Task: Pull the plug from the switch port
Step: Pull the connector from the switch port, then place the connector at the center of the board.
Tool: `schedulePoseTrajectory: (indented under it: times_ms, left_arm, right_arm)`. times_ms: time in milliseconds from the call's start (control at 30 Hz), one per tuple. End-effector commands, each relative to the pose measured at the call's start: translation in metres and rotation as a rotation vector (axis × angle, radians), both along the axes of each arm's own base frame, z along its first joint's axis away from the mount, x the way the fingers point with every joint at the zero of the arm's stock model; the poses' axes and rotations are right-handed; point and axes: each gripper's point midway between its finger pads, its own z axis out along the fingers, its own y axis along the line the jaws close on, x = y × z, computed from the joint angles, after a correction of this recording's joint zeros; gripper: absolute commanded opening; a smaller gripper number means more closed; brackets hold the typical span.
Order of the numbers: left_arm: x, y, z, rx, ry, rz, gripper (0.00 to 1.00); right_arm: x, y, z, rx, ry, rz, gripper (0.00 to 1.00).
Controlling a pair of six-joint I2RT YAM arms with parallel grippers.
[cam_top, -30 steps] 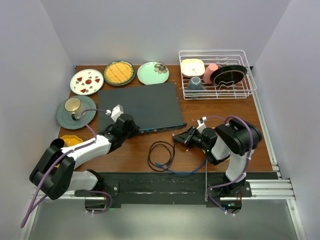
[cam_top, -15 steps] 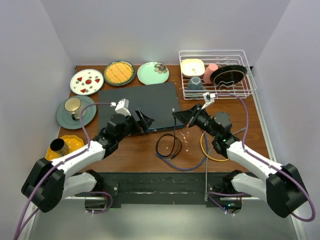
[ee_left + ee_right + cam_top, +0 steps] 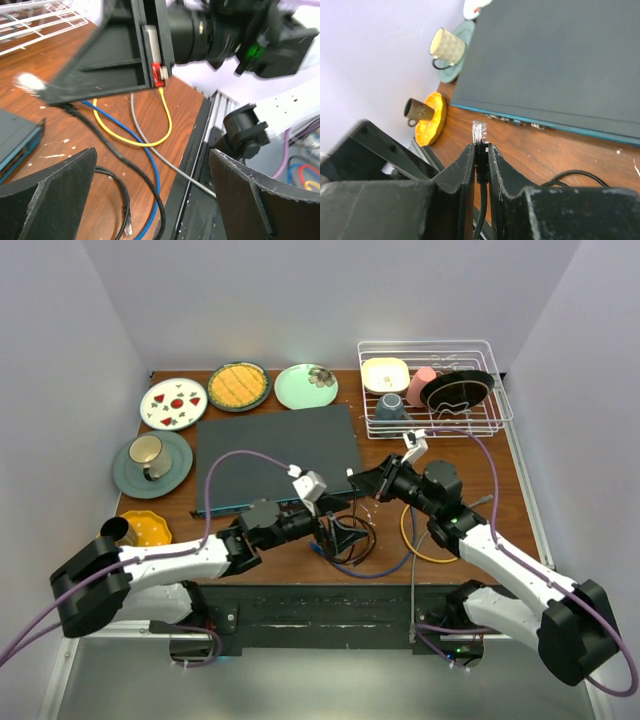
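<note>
Pull looks done: plug out of switch, up in air near its front edge. Right end effector pinched tight on plug; left end effector wide open, empty.

R gripper pinches plug just off switch front; L gripper spread over cable coil.

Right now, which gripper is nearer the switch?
Right. The right gripper, shut on the plug, sits by the switch's near right corner; the left gripper hangs open farther off, over the cables.
</note>
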Motion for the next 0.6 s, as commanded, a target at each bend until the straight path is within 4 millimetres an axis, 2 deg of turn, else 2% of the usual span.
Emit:
schedulePoseTrajectory:
  times_ms: [0, 133, 200, 233, 267, 300, 333, 367, 400, 433, 467, 533, 567]
  left_arm:
    - [0.008, -0.024, -0.010, 0.104, -0.082, 0.034, 1.00]
    - [0.015, -0.032, -0.033, 0.145, -0.031, 0.076, 0.99]
    - [0.017, -0.036, -0.048, 0.181, -0.005, 0.075, 0.87]
    - [0.018, -0.038, -0.050, 0.183, 0.001, 0.075, 0.76]
    - [0.018, -0.040, -0.057, 0.195, 0.012, 0.075, 0.51]
    - [0.019, -0.041, -0.057, 0.187, 0.022, 0.075, 0.36]
    - [0.019, -0.042, -0.057, 0.181, 0.027, 0.076, 0.22]
    - [0.019, -0.043, -0.056, 0.172, 0.028, 0.077, 0.00]
    - [0.019, -0.044, -0.050, 0.150, 0.028, 0.079, 0.00]
    - [0.020, -0.045, -0.044, 0.132, 0.023, 0.080, 0.00]
    - [0.020, -0.045, -0.033, 0.103, 0.010, 0.079, 0.00]
    - [0.026, -0.046, -0.015, 0.051, 0.002, 0.109, 0.00]
    - [0.030, -0.051, 0.002, 0.017, -0.013, 0.112, 0.00]
  right_arm:
    - [-0.002, -0.003, 0.044, 0.021, -0.103, -0.004, 0.00]
    - [-0.008, -0.008, 0.051, 0.022, -0.121, -0.013, 0.00]
    - [-0.011, -0.012, 0.058, 0.022, -0.133, -0.020, 0.00]
    - [-0.013, -0.013, 0.059, 0.014, -0.140, -0.019, 0.00]
    - [-0.016, -0.016, 0.065, 0.015, -0.157, -0.023, 0.00]
    - [-0.016, -0.018, 0.066, 0.007, -0.154, -0.031, 0.00]
    - [-0.017, -0.020, 0.068, -0.003, -0.169, -0.032, 0.03]
    - [-0.019, -0.021, 0.073, -0.002, -0.187, -0.035, 0.12]
    - [-0.022, -0.024, 0.084, 0.007, -0.214, -0.040, 0.36]
    - [-0.021, -0.028, 0.090, 0.000, -0.233, -0.060, 0.44]
    - [-0.021, -0.032, 0.096, 0.001, -0.248, -0.077, 0.50]
    - [-0.025, -0.043, 0.125, 0.013, -0.310, -0.123, 0.58]
    - [-0.028, -0.046, 0.136, 0.019, -0.337, -0.133, 0.59]
